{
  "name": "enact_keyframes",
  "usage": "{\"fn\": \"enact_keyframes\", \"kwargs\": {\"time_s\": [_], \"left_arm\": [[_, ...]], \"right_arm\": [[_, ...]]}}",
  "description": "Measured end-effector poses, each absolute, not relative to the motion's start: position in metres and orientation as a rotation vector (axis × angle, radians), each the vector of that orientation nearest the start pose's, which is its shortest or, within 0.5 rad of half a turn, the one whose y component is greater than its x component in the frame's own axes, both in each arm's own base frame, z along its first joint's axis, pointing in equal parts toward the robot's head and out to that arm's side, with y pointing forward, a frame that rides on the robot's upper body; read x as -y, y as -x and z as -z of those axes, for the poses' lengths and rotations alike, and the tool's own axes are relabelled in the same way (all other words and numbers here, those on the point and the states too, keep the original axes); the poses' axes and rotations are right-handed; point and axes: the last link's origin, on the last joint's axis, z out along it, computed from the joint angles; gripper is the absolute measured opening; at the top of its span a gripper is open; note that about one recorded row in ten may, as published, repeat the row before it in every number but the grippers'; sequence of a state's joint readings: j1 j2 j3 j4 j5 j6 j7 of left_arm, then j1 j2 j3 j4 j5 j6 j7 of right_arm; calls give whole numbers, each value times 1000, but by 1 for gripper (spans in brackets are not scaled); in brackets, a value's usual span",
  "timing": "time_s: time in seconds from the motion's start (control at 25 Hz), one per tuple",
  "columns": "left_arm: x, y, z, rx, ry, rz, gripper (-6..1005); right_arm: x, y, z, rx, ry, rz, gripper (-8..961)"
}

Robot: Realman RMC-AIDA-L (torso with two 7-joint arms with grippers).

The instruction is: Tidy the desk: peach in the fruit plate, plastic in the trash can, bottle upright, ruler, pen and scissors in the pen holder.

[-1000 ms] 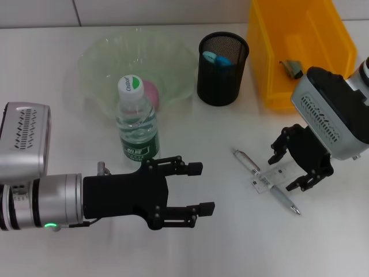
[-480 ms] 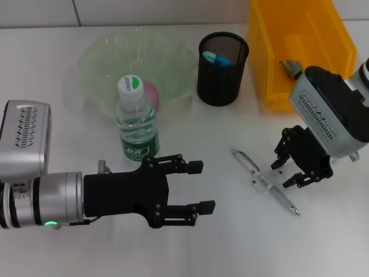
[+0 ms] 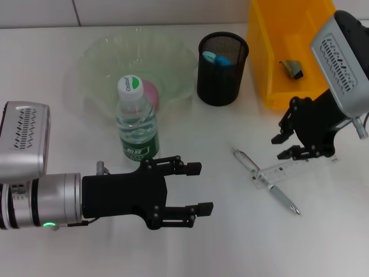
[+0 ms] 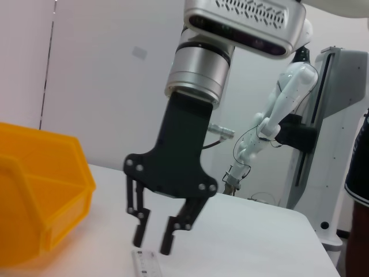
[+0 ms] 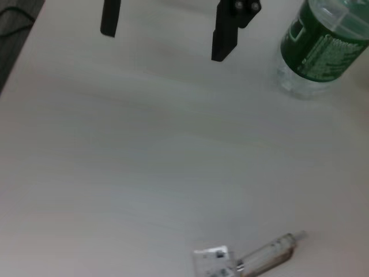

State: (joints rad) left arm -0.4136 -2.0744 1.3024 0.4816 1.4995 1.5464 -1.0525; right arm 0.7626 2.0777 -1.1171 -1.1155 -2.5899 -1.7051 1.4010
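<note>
Near the counter's [image 3: 219, 242] right edge, the right pincer [image 3: 286, 145] hung with its fingers only slightly apart, holding nothing, just above the clear ruler [image 3: 293, 168], which lay flat across the pen [image 3: 266, 188]; both probably awaited lifting into the mesh pen holder [image 3: 223, 68], where blue scissor handles [image 3: 217, 58] already showed. The left pincer [image 3: 196, 187] hovered wide and empty near the front edge, likely parked out of the way. The bottle [image 3: 137, 120] stood upright beside the green fruit plate [image 3: 104, 57] holding the peach [image 3: 151, 90]. The yellow trash can [image 3: 288, 52] at the far right corner held a crumpled scrap [image 3: 292, 68].
</note>
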Motion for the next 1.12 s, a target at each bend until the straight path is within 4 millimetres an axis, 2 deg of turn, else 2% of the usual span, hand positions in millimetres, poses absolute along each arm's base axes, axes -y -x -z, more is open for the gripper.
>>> {"fn": "enact_keyframes", "kwargs": {"time_s": [0.24,0.48,0.92,1.12], "left_arm": [[-265,247,68,354,2928,919,771],[-266,247,68,363,2930,918,771],[-262,246,72,374,2947,917,770],[-263,246,72,373,2944,912,770]], "right_arm": [[-360,-188,-7,400,3096,591,293],[-354,-188,-7,538,3124,627,351],[-354,-194,2,700,3105,727,721],[-355,-198,7,707,3105,736,738]]}}
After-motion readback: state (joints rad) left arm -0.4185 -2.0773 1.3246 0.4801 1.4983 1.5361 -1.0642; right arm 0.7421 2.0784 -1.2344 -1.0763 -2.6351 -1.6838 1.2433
